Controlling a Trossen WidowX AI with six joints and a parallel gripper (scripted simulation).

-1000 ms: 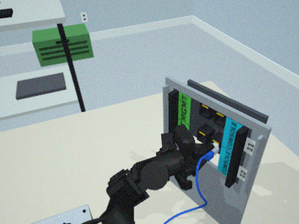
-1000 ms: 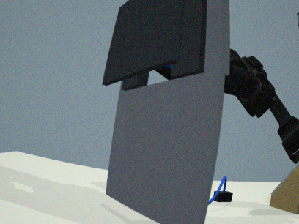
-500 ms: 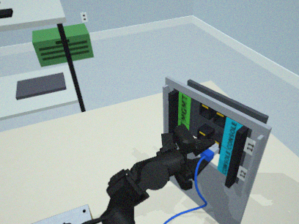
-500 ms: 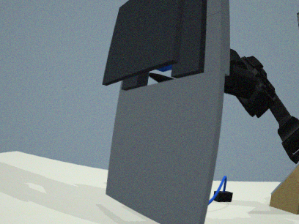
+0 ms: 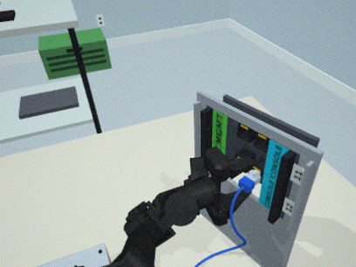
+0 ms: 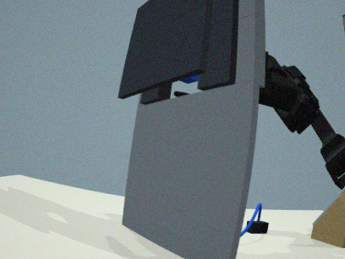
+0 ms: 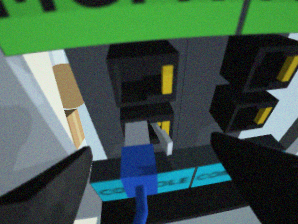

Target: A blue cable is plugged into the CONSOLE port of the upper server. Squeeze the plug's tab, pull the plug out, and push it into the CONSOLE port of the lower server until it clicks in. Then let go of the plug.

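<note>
Blue plug point(image 5: 247, 183) point(image 7: 139, 165) sits between the open hand's point(image 7: 151, 145) 2 fingers.

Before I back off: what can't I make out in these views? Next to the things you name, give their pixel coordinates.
- Whether the plug point(image 5: 247, 183) point(image 7: 139, 167) has clicked in: wrist view, its own body covers the contact.
- Lower CONSOLE label: wrist view, cable and plug cover letters.
- Ports: exterior view, panel point(image 6: 190, 161) hides them.
- Cable's point(image 5: 232, 214) point(image 7: 141, 205) far end: top view, cut off by the bottom edge.

top: high, oblique, onto panel front point(image 5: 257, 227); exterior: low, behind panel point(image 6: 190, 161); wrist: close, facing ports point(image 7: 142, 80).

Grn box point(image 5: 97, 38) w/ dark slots behind blk post point(image 5: 90, 97).
</note>
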